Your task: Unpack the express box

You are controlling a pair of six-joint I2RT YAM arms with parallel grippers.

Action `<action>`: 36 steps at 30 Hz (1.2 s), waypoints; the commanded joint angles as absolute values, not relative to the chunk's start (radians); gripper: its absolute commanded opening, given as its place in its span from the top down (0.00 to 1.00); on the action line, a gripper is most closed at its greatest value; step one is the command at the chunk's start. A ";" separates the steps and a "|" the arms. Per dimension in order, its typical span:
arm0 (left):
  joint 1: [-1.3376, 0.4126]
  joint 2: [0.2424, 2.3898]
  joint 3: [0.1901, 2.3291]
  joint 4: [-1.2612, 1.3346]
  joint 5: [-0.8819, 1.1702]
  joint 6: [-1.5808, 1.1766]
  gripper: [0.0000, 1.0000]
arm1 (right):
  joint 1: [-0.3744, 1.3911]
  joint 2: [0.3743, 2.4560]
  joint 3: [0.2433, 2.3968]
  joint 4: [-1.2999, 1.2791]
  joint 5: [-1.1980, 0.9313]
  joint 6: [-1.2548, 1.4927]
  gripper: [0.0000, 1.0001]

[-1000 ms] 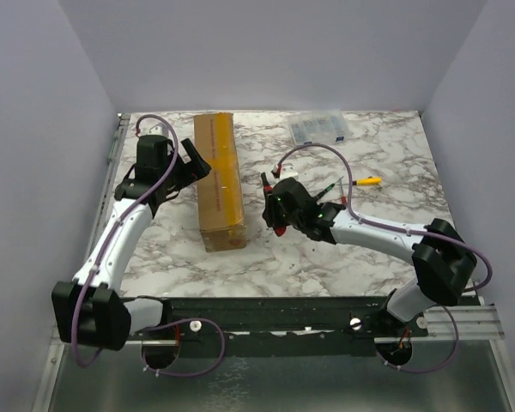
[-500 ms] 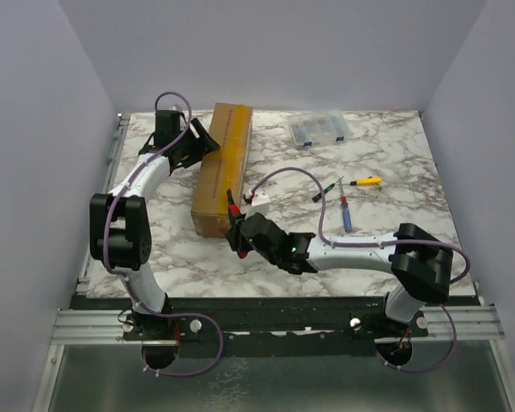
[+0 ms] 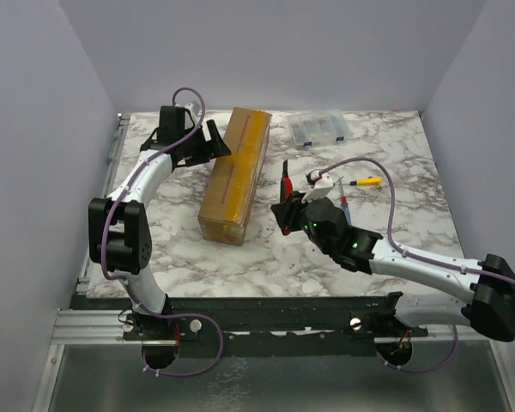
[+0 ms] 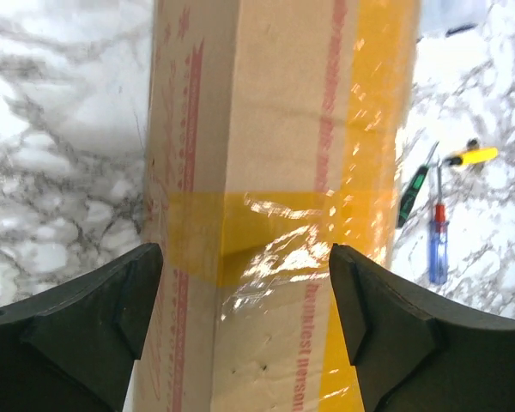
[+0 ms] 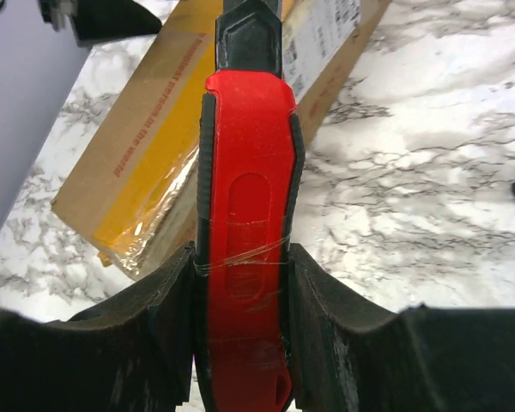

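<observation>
Our right gripper [image 5: 245, 266] is clamped on the red knife [image 5: 247, 197], its tip pointing ahead-left at the express box [image 3: 236, 176], which lies aslant just to its left; our left gripper [image 4: 245, 292], jaws open, sits nearer, at the box's far end.

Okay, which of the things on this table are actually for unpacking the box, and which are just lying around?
For the job:
express box
red utility knife, clamped in the right claw
left claw, open, facing the box

Lying about:
clear organiser case
yellow-handled screwdriver
blue-handled screwdriver
green-handled tool
</observation>
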State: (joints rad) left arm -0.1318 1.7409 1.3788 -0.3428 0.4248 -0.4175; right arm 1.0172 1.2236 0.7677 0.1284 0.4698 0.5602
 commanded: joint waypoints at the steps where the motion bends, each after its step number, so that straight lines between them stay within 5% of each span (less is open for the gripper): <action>1: -0.100 1.789 1.535 -0.356 0.346 -0.450 0.13 | 1.008 1.223 0.731 0.127 0.490 0.493 1.00; 13: -0.131 2.232 1.942 -0.283 0.501 -0.673 0.33 | 1.058 1.664 0.939 0.422 0.756 0.431 1.00; 20: -0.186 2.175 1.877 -0.464 0.571 -0.449 0.38 | 1.229 1.814 1.138 0.550 0.664 0.317 1.00; 25: -0.157 1.963 1.674 -0.575 0.343 -0.302 0.34 | 1.256 1.692 1.011 0.545 0.609 0.431 1.00; 30: -0.121 1.823 1.693 -0.651 0.187 -0.263 0.25 | 1.245 1.420 0.826 0.360 0.736 0.455 1.00; 36: -0.166 1.603 1.598 -0.649 0.169 -0.298 0.25 | 1.024 1.124 0.744 0.099 0.611 0.449 1.00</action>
State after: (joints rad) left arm -0.1112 1.7718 1.6680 -0.6083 0.2333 -0.3153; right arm 1.1744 1.2457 0.7620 0.2722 0.6689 0.4458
